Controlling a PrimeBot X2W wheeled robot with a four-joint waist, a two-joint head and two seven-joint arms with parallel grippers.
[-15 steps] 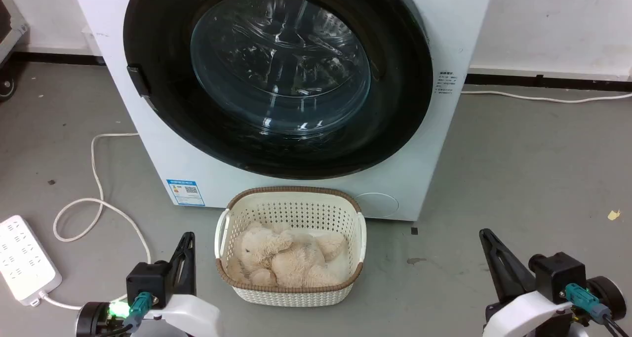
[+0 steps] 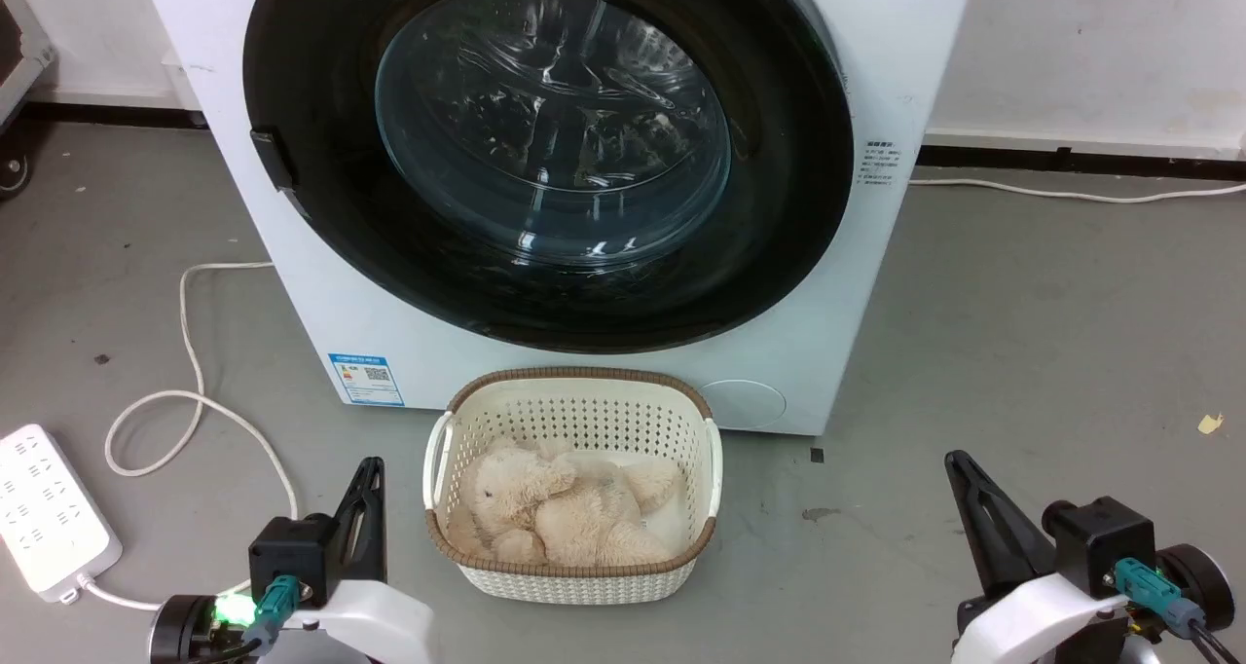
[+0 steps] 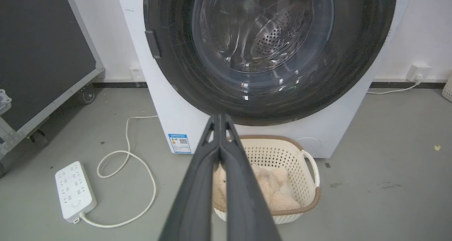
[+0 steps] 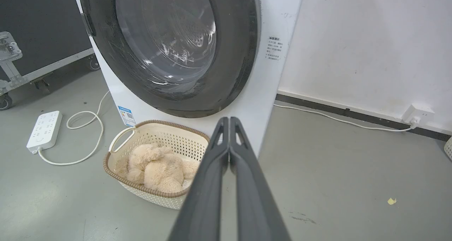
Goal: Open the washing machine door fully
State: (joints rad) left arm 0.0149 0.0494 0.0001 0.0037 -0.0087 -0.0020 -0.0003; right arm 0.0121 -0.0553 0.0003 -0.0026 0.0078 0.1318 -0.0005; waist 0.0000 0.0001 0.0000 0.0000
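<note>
Door (image 2: pixel 550 148) sat shut, flush against washer (image 2: pixel 321 284) front, handle (image 2: pixel 275 163) at its left edge. Left gripper (image 3: pixel 219 118) hung low at left, fingers pressed together, holding nothing. Right gripper (image 4: pixel 229 119) hung low at right, fingers likewise together, empty. Both were well apart from door. Basket (image 2: pixel 574 377) with plush toy (image 2: pixel 565 508) stood on floor just before washer, between grippers.

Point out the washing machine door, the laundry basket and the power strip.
washing machine door (image 2: pixel 409 255): head view, on its glossy black rim, lower left.
laundry basket (image 2: pixel 584 416): head view, on the perforated far wall.
power strip (image 2: pixel 44 508): head view, on its white top face.
</note>
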